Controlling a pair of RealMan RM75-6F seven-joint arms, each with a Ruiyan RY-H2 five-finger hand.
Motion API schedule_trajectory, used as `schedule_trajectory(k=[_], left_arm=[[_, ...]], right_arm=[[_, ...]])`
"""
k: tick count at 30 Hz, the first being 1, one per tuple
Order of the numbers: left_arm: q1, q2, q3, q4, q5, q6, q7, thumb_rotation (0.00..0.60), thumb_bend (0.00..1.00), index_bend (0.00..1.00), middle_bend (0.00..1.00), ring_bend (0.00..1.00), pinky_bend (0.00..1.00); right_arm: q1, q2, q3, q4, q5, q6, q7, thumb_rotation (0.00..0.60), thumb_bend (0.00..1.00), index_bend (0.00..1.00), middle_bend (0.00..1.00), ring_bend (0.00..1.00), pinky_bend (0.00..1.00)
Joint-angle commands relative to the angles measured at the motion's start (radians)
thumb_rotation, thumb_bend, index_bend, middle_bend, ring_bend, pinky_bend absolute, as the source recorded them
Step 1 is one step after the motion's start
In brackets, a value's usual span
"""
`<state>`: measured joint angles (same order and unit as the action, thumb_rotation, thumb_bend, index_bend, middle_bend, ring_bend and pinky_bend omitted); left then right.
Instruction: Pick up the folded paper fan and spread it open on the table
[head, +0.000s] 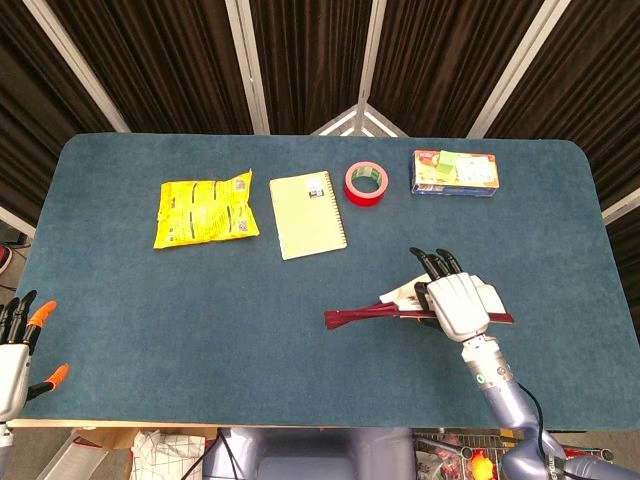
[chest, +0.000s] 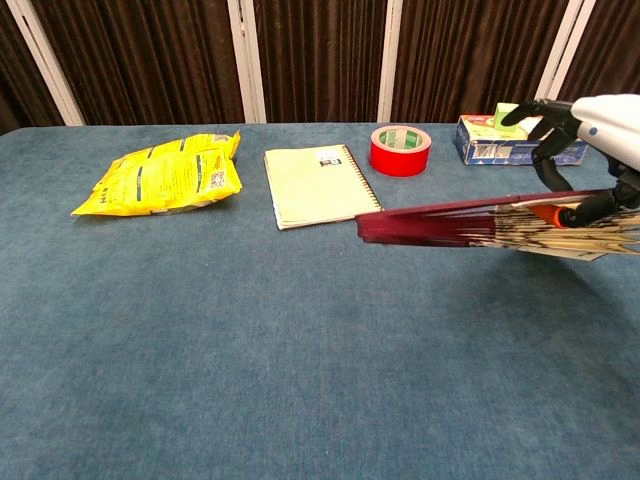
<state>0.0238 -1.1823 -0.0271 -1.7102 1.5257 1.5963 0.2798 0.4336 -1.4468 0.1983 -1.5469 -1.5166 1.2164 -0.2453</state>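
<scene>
My right hand (head: 458, 303) (chest: 600, 140) holds the paper fan (head: 395, 312) (chest: 470, 222) lifted above the table, at the right front. The fan has dark red ribs pointing left and a white paper leaf; its ribs are nearly closed into one bundle. In the chest view it hangs level, seen edge-on, with the thumb under it and the other fingers curled over the top. My left hand (head: 18, 350) is off the table's front left corner, fingers apart and holding nothing; the chest view does not show it.
Along the far side lie a yellow snack bag (head: 205, 210) (chest: 160, 172), a pale green spiral notebook (head: 308, 213) (chest: 318, 185), a red tape roll (head: 366, 183) (chest: 400, 149) and a blue box (head: 455, 172) (chest: 518, 138). The blue table (head: 200, 330) has bare cloth in the middle and front.
</scene>
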Motion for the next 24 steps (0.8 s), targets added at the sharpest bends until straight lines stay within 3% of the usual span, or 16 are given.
schedule_trajectory(k=[1,15,24], left_arm=[[-0.002,-0.002,-0.001,0.000,-0.002,-0.003,0.003,0.600,0.23,0.17,0.00,0.00,0.05],[-0.064,-0.021,-0.005,0.047,-0.005,-0.096,-0.011,0.600,0.23,0.17,0.00,0.00,0.05],[-0.108,-0.064,-0.004,0.122,0.067,-0.104,-0.105,0.600,0.22,0.17,0.00,0.00,0.05]], right_arm=[[0.020,0.013,0.016,-0.012,0.012,-0.014,-0.017,0.600,0.43,0.89,0.17,0.23,0.16],[0.177,0.087,0.134,-0.108,0.134,-0.160,-0.041,0.600,0.43,0.90,0.17,0.23,0.16],[0.278,0.101,0.191,-0.164,0.214,-0.225,-0.079,0.600,0.43,0.90,0.17,0.23,0.16]])
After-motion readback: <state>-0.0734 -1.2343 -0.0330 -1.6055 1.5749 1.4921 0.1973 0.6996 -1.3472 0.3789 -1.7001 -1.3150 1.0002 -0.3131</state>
